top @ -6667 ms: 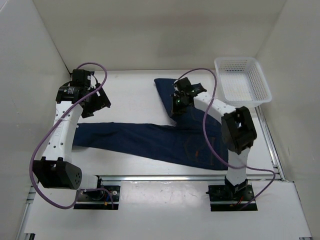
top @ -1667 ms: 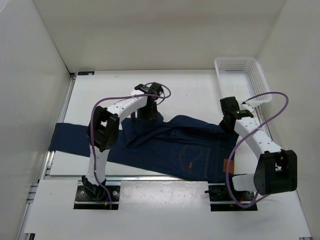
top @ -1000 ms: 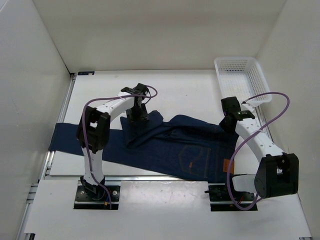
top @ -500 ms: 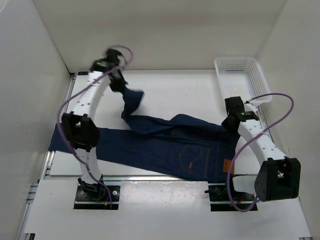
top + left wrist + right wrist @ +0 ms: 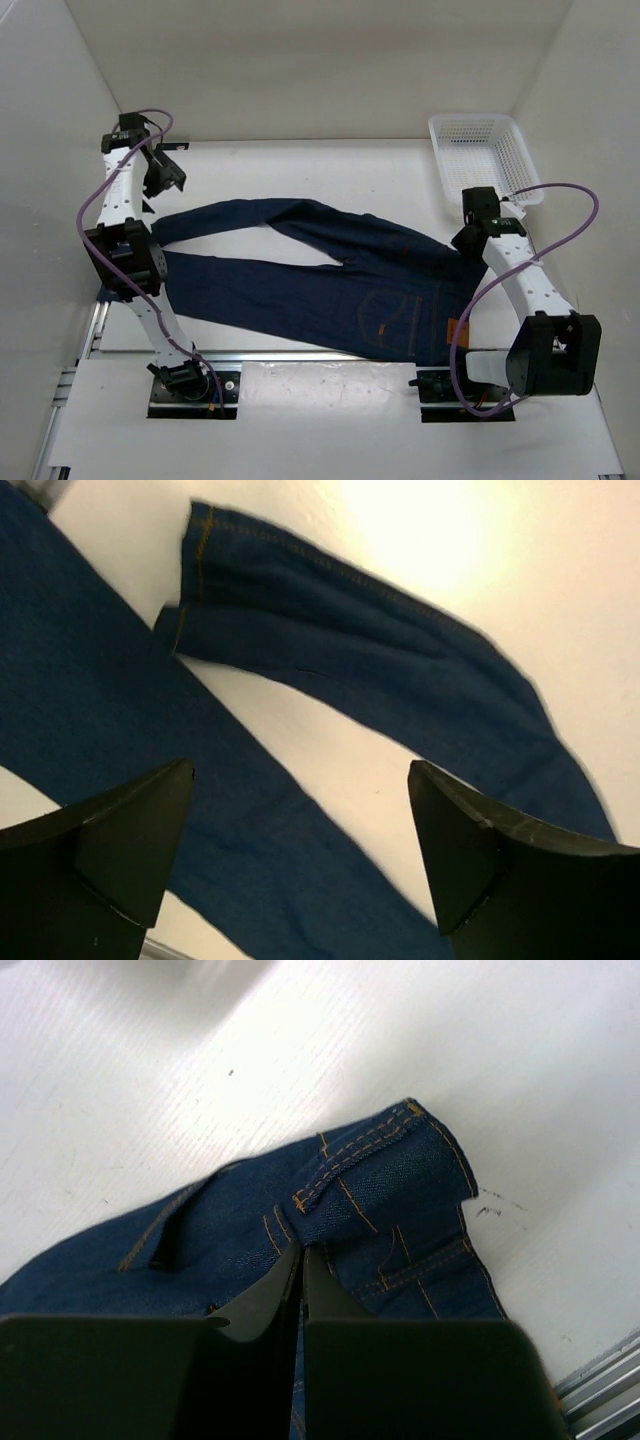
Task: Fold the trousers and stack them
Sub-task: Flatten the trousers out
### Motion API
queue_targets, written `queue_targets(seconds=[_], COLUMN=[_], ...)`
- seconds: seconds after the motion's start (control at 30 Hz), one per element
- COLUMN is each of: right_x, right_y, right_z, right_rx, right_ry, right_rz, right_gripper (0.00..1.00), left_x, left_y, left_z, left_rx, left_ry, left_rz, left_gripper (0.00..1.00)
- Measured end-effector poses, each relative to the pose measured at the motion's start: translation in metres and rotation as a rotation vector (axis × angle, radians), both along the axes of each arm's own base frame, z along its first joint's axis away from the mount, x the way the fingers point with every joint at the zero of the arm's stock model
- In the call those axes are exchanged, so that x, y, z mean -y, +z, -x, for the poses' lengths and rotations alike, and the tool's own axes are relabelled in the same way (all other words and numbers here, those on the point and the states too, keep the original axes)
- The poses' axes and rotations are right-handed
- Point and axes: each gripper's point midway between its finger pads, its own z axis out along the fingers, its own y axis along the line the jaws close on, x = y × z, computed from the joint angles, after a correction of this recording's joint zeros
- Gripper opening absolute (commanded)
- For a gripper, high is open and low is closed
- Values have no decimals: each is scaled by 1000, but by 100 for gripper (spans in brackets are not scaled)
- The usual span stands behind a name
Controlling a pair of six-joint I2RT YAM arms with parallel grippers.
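Observation:
The dark navy trousers [image 5: 330, 285] lie spread flat on the white table, waist to the right and both legs reaching left. An orange-stitched back pocket [image 5: 390, 315] and the tan patch [image 5: 455, 330] face up. My left gripper [image 5: 162, 176] hangs open and empty over the far leg's hem at the far left. In the left wrist view the gripper [image 5: 300, 775] is spread wide above that leg [image 5: 400, 680]. My right gripper [image 5: 467, 240] is shut on the far corner of the waistband. In the right wrist view the gripper [image 5: 302, 1255] pinches the denim by a belt loop [image 5: 340, 1175].
A white mesh basket [image 5: 483, 160] stands at the back right, just behind the right arm. White walls close in the table on the left, back and right. A metal rail [image 5: 300, 353] runs along the near edge. The left arm's links stand over the near leg's end.
My left gripper has swung left with the far leg, laid it out straight and let it go. It is now open. My right gripper has stayed shut on the waistband.

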Motion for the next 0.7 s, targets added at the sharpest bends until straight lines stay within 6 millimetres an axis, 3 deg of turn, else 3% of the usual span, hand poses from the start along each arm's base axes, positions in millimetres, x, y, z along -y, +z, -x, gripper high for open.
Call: queue_targets(seconds=[0.07, 0.13, 0.17, 0.2, 0.33, 0.4, 0.47, 0.5, 0.63, 0.7], right_x=[2, 4, 4, 4, 5, 5, 4, 3, 1, -1], right_y=[2, 3, 3, 2, 2, 2, 2, 1, 1, 1], right_z=[-4, -7, -8, -9, -11, -11, -11, -11, -11, -11], right_rx=[1, -1, -2, -4, -6, -6, -7, -9, -12, -10], right_ry=[4, 7, 8, 10, 22, 26, 33, 39, 56, 61], right_rz=[7, 11, 12, 13, 18, 20, 18, 15, 5, -1], right_gripper=[0, 0, 0, 0, 0, 0, 0, 0, 0, 0], left_x=[10, 20, 23, 28, 40, 46, 45, 40, 10, -2], left_y=[-13, -13, -11, -8, -10, -28, -54, -68, -109, -115], left_z=[5, 2, 1, -1, -2, 7, 31, 42, 79, 79], left_rx=[-48, -48, -46, -40, -51, -70, -138, -166, -250, -244], left_ry=[-29, -59, -75, -98, -153, -170, -161, -142, -36, -8], left_rz=[10, 10, 5, 2, -32, -11, 47, 82, 195, 215], left_gripper=[95, 53, 27, 10, 12, 31, 43, 54, 55, 56])
